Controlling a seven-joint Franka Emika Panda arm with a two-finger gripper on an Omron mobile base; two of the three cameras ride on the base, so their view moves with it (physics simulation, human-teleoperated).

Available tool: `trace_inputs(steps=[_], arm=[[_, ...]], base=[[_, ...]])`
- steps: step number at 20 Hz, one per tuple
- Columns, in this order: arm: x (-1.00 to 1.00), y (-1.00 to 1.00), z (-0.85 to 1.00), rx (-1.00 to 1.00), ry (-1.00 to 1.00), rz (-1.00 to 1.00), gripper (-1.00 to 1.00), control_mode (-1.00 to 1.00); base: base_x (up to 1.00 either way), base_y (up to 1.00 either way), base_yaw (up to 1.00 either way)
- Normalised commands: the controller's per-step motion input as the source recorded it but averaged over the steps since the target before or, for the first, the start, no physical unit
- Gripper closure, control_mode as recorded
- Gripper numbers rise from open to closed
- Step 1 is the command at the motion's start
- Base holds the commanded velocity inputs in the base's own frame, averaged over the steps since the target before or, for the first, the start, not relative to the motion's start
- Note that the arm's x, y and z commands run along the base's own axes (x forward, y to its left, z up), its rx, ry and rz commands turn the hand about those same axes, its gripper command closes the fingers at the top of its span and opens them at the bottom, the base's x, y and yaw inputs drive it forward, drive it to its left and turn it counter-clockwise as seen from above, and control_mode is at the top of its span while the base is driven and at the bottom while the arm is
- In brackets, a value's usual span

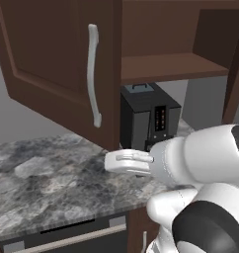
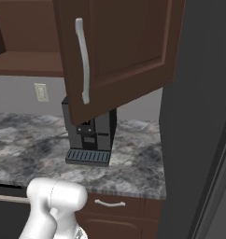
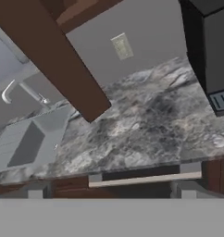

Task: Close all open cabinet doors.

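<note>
The tall dark-brown wooden cabinet door (image 1: 57, 59) with its silver bar handle (image 1: 93, 74) is hanging wide open over the grey marbled counter (image 1: 37, 183), exposing the shelf. The fingers are standing fully spread, holding nothing, presumably readying for a push.

Standing on the grey marbled stone countertop (image 1: 37, 183): a black boxy coffee machine (image 2: 89, 135) near the wall. Fixed to the grey wall: a cream outlet plate (image 2: 40, 92). Further left: a steel sink (image 3: 28, 139).

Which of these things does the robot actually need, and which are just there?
For the job:
- left cabinet door, swung open
- right cabinet door, swung open
- gripper, open, empty

Just there:
- coffee machine
- wall outlet
- sink
</note>
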Motion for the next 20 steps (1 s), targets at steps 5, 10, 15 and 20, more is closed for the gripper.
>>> trace_inputs(steps=[5,10,15,20], arm=[[0.20,0.61,0.14,0.14,0.00,-0.16,-1.00,-1.00],[0.35,0.55,0.08,0.18,-0.01,-0.16,-1.00,-1.00],[0.51,0.43,0.02,0.21,-0.07,-0.18,-1.00,-1.00],[0.55,0.36,0.03,0.26,-0.11,-0.20,-1.00,-1.00]], base=[[0.00,0.00,0.00],[0.00,0.00,0.00],[0.00,0.00,0.00],[0.00,0.00,0.00]])
